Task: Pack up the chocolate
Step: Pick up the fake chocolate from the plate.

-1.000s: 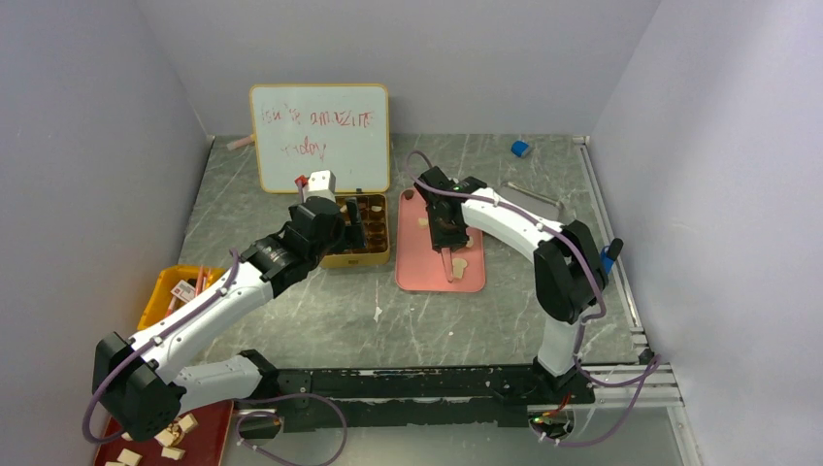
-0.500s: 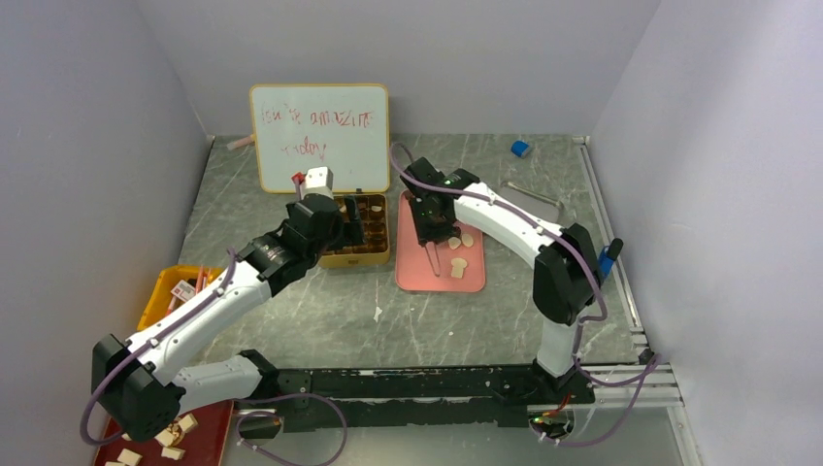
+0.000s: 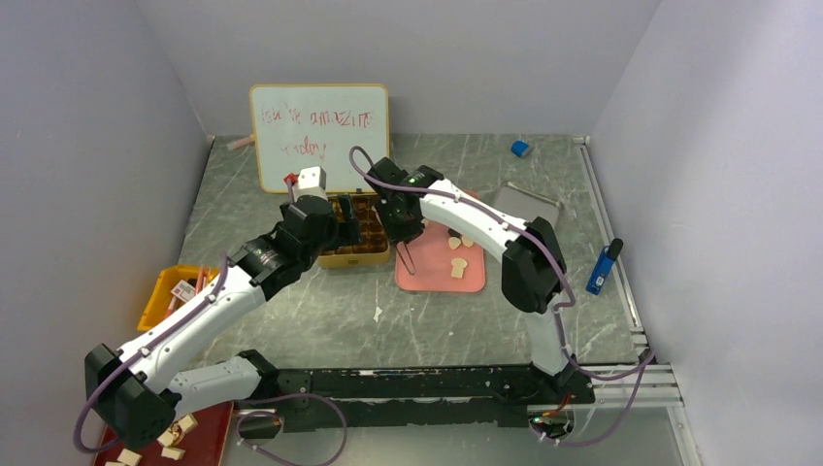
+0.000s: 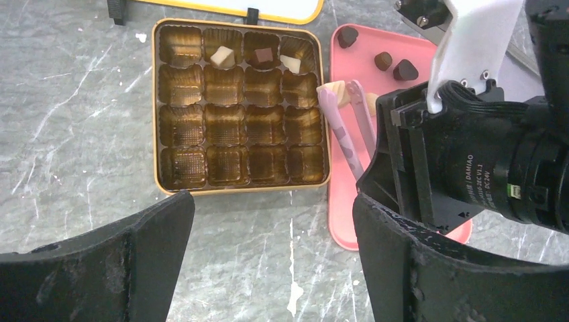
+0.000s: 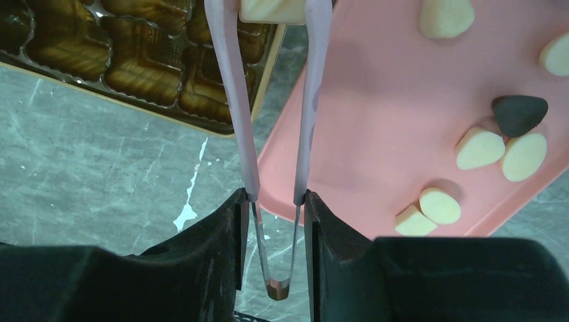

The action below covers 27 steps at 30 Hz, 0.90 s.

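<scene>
— Since a second ago the right arm has swung left, from the middle of the pink tray (image 5: pixel 376 100) to its edge beside the gold box (image 4: pixel 225 127). The left arm has hardly moved.

— What does the right gripper (image 5: pixel 275 204) hold?

— Its fingers are pressed on pink tweezers (image 5: pixel 231 100), and the tweezer tips pinch one light tan chocolate (image 5: pixel 272 10), just over the border between tray and box. The left gripper (image 4: pixel 272 201) hangs near the box with fingers spread wide, holding nothing.

— How far is the packing?

— Early, I judge. Three pieces (image 4: pixel 264 56) sit in the far row of the box, two light and one dark. The other compartments are bare. Many loose chocolates (image 5: pixel 480 147), light and dark, wait on the tray.

— And the place around?

— It is a grey marbled table (image 3: pixel 340 301) with pale walls (image 3: pixel 97 146) on three sides. A whiteboard (image 3: pixel 320 136) with red writing stands behind the box. At the left edge is a yellow bin (image 3: pixel 160 296), and near the arm bases a red tray (image 3: pixel 209 427) with pale blocks (image 3: pixel 184 423). A metal tray (image 3: pixel 529 199) and a small blue object (image 3: pixel 521 149) lie at the back right.
</scene>
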Motion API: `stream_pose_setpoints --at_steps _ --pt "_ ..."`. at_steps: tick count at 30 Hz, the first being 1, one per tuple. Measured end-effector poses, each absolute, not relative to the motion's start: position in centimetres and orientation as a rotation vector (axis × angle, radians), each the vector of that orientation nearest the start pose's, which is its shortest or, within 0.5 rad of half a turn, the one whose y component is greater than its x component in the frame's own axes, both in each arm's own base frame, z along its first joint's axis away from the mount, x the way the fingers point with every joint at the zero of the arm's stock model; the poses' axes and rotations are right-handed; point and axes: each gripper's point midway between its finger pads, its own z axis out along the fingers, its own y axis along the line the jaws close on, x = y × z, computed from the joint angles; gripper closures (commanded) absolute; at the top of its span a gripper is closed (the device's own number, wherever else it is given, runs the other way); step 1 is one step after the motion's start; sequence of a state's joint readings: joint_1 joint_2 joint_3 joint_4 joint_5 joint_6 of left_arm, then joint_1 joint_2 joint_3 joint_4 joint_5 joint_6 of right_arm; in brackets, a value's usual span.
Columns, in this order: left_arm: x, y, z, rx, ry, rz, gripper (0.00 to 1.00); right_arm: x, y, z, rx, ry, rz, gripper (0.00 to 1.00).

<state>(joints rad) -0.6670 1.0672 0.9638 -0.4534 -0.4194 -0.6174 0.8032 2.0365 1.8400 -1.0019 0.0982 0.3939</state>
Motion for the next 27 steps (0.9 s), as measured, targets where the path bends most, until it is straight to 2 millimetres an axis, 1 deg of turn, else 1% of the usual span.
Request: stream_pose_setpoints --at_steps 9,21,25,27 --pt "29.0 -16.5 22.2 -0.201 2.083 -0.334 0.08 31.9 33.0 11.3 -0.577 2.711 0.186 0.99" --pt "28.8 -16.1 22.0 -0.203 2.091 -0.317 0.07 32.3 34.1 9.3 -0.618 2.744 0.186 0.98" --pt "28.8 -16.1 22.0 -0.204 2.091 -0.314 0.07 32.3 34.1 9.0 -0.627 2.747 0.181 0.94" --pt "28.8 -16.1 22.0 -0.203 2.092 -0.313 0.07 32.4 34.2 9.1 -0.630 2.743 0.184 0.90"
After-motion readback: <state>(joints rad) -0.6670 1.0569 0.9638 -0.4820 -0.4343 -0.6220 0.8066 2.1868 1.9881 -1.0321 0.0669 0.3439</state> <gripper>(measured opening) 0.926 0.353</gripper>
